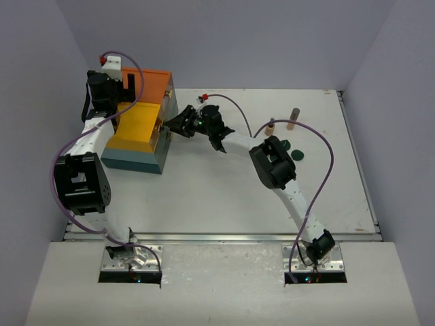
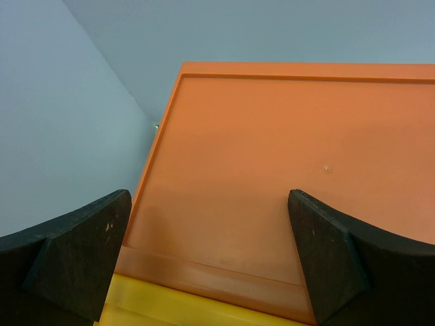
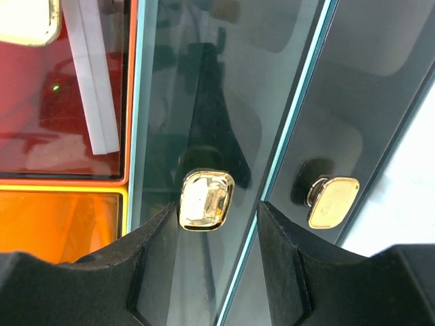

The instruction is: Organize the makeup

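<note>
Two tan bottles [image 1: 293,117] stand upright near the table's [image 1: 217,197] far edge. The left pincer [image 2: 207,231] gapes over the orange box [image 2: 272,170]; the right pincer [image 3: 217,227] straddles a gold knob [image 3: 206,200], grip unclear.

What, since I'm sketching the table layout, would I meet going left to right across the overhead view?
Drawer box → right gripper → tan bottle → second tan bottle.

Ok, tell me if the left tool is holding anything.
No, the left tool is open above the orange box, with only bare box top showing in the gap.
</note>
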Controlling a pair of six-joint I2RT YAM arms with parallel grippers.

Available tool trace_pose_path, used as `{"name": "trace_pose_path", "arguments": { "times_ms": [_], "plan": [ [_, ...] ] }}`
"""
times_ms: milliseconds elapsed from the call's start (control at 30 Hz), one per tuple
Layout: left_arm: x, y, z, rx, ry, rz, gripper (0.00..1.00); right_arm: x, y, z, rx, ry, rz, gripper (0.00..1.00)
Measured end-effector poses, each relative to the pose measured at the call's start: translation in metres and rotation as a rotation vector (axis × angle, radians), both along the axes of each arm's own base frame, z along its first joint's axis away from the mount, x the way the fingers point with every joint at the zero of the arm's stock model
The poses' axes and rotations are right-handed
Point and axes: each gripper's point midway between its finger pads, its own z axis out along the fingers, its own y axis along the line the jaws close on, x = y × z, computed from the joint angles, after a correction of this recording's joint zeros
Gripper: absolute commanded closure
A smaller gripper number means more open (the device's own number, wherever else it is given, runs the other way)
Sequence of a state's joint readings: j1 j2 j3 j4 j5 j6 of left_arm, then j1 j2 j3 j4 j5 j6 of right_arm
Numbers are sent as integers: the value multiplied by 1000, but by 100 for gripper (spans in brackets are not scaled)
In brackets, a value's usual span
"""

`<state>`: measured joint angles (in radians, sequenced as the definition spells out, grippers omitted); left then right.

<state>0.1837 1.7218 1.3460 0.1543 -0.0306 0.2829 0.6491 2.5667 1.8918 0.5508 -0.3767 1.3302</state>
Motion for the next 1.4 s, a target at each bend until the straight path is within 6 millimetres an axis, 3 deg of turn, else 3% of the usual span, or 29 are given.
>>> {"name": "trace_pose_path", "arguments": {
  "times_ms": [133, 267, 300, 367, 433, 700, 833, 1200, 1400],
  "plan": [
    [0, 1, 0, 1, 1, 7, 0, 5, 2, 0, 36, 5, 14, 58],
    [-1, 2, 0, 3, 1, 12, 0, 7, 4, 5, 71, 7, 25, 81],
    [-1, 2, 0, 3, 1, 13, 0, 7, 4, 6, 74, 8, 24, 81],
    [-1, 2, 0, 3, 1, 14, 0, 7, 4, 6, 81, 20, 23, 94],
    [-1, 3, 0, 4, 1, 15, 0, 8, 4, 6, 84, 25, 20, 100],
    [-1, 3, 0, 4, 2, 17, 0, 8, -5, 3, 111, 6, -31, 100],
    [-1, 3, 0, 5, 2, 18, 0, 3, -30, 5, 81, 9, -84, 100],
    [-2, 3, 0, 6, 1, 20, 0, -17, -129, 8, -74, -29, -173, 100],
    [-3, 3, 1, 6, -1, 22, 0, -23, -163, -4, -126, -19, -189, 98]
  ]
}}
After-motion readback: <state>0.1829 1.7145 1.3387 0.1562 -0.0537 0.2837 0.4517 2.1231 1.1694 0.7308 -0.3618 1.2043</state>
